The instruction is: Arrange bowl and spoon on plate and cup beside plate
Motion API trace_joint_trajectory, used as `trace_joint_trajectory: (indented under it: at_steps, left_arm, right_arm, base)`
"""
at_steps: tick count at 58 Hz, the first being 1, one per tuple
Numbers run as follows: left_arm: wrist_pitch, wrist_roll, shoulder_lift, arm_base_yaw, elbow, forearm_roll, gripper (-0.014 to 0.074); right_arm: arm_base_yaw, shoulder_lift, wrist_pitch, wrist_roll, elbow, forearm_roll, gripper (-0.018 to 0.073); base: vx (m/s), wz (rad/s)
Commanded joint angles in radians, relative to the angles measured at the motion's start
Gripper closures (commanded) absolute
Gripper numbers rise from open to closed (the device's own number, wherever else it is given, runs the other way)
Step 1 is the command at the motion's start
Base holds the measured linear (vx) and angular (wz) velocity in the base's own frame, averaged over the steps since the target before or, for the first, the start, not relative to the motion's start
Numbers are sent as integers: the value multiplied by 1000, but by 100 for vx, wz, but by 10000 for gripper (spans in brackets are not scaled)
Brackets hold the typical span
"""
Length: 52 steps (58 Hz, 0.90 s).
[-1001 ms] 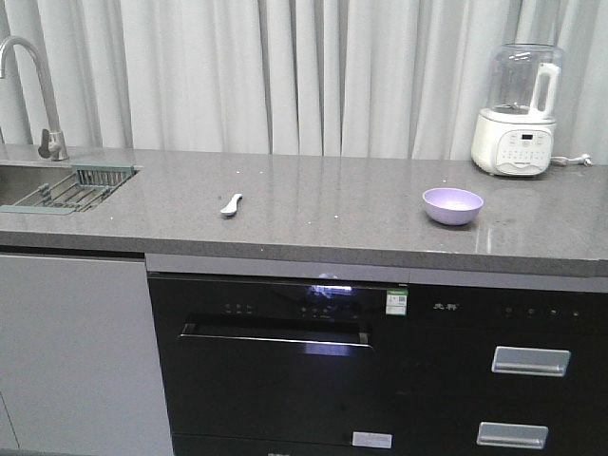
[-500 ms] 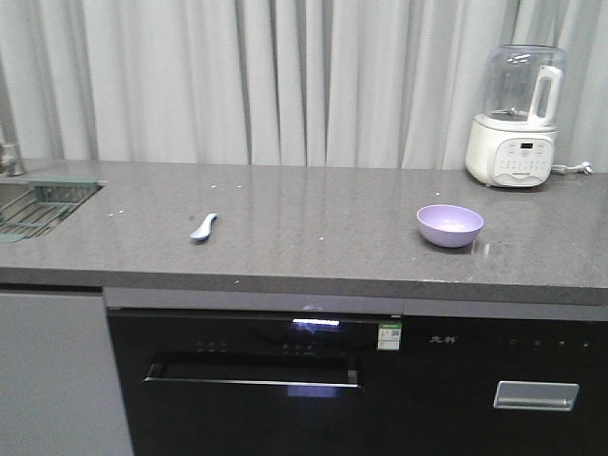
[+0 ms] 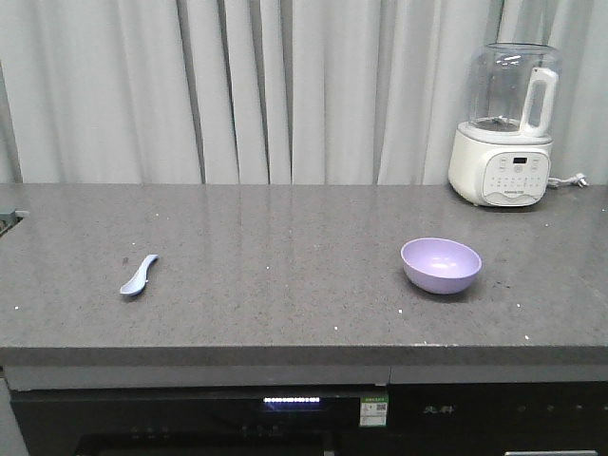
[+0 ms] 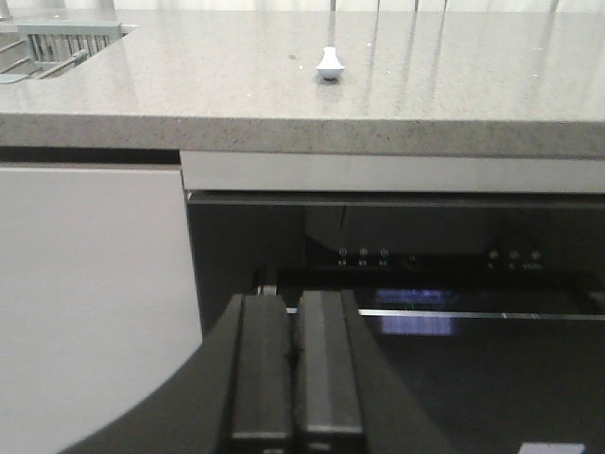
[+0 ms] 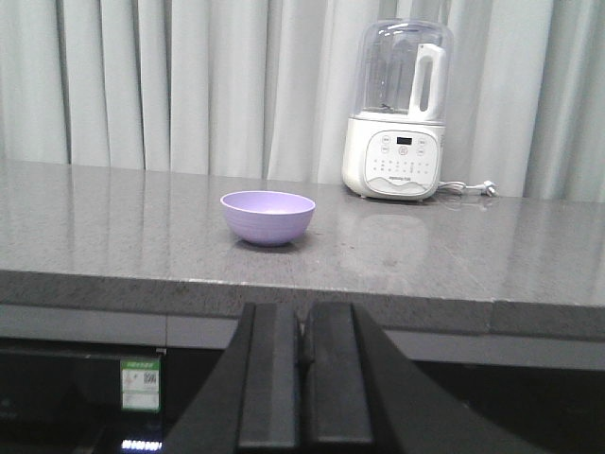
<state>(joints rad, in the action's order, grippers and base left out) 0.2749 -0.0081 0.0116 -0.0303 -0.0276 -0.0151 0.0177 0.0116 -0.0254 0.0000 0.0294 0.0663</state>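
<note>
The lavender bowl (image 3: 441,264) (image 5: 267,217) sits upright on the grey countertop (image 3: 285,256), right of centre. A pale spoon (image 3: 139,275) (image 4: 329,62) lies on the counter at the left, far from the bowl. The plate and the cup are out of view. My left gripper (image 4: 291,307) is shut and empty, held a little above counter height. Above counter height, well short of the bowl, my right gripper (image 5: 302,317) is also shut with nothing in it. Neither gripper shows in the front view.
A white blender with a clear jar (image 3: 504,123) (image 5: 398,109) stands at the back right, its cord trailing right. A sink with a drying rack (image 4: 57,43) lies at the far left. Grey curtains hang behind. A dishwasher panel (image 3: 294,408) sits under the counter.
The front view has closed in on the counter and shifted right: the sink and faucet slid out of frame, while spoon and bowl appear larger and lower. Neither object moved on the counter.
</note>
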Motion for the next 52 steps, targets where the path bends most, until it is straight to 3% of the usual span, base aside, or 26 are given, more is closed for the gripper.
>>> trace_joint_trajectory:
  at_steps: [1,52]
  left_arm:
    - [-82,-8,14,-3,-19,-7,602]
    - [-82,-8,14,-3,-19,-7,602]
  right_arm:
    - [5,18,-90,0,17,9,568]
    - [5,18,-90,0,17,9,568]
  base:
    - [39,0]
    - [34,0]
